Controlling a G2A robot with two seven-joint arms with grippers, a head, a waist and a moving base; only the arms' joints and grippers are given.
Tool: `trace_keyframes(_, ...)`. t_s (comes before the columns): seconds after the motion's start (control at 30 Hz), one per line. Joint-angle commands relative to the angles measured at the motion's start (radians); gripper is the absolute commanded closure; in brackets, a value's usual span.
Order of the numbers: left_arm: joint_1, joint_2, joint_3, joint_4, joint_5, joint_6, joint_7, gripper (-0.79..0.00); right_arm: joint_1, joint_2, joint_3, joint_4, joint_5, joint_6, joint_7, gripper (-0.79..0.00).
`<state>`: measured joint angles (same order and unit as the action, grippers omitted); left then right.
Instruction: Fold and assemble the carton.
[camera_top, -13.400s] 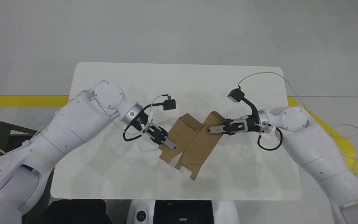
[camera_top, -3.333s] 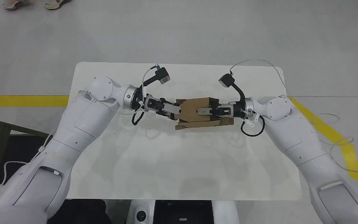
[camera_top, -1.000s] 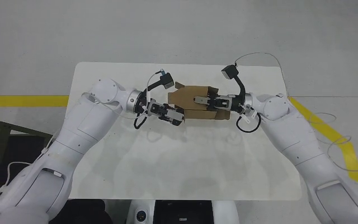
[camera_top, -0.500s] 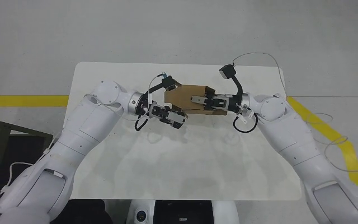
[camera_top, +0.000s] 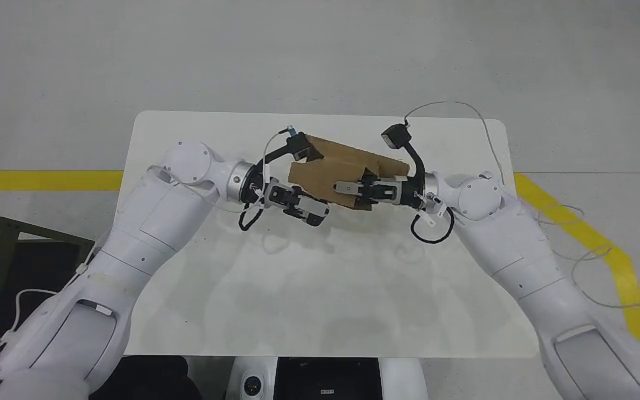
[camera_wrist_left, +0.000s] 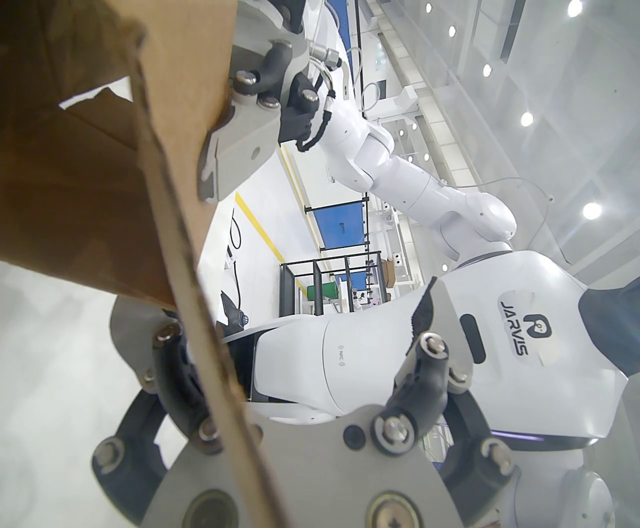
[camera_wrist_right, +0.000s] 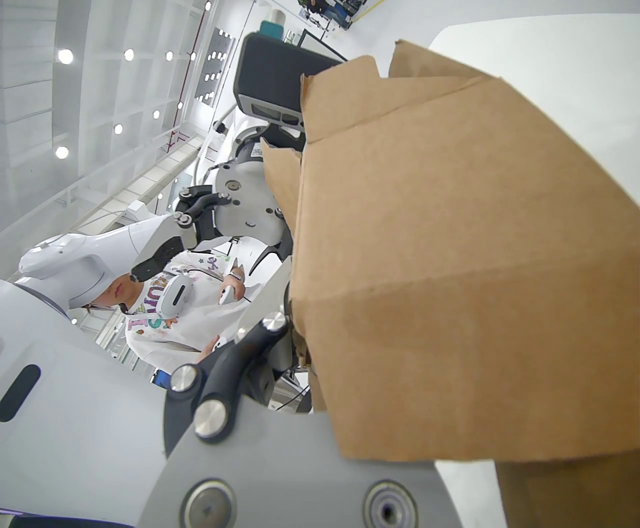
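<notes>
Over table, far-middle: carton up off surface, long axis arm-to-arm. R gripper clamped on its near wall; L gripper wide apart, straddling carton's left edge. L closest for next fold, prob.

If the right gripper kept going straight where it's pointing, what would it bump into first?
The carton: the right gripper points into it and seems to touch it. Beyond that probably comes the left gripper, though depth is unclear.
</notes>
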<state>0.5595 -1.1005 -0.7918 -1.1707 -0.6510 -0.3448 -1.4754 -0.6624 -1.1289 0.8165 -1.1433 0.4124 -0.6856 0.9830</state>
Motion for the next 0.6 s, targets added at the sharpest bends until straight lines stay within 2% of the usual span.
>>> trace_keyframes(0.0,0.002,0.001,-0.002,-0.001,0.000,0.001,-0.001,-0.785,0.002,-0.001,0.006,0.007,-0.004,-0.003,-0.004,0.000)
trace_keyframes(0.27,0.008,0.005,-0.007,-0.006,0.005,0.009,-0.009,-0.785,0.000,0.009,0.058,0.032,-0.011,-0.008,0.012,0.000)
trace_keyframes(0.57,0.004,0.031,-0.057,0.016,0.052,0.006,-0.006,-0.785,-0.031,0.047,0.138,0.010,0.040,0.030,0.182,0.000)
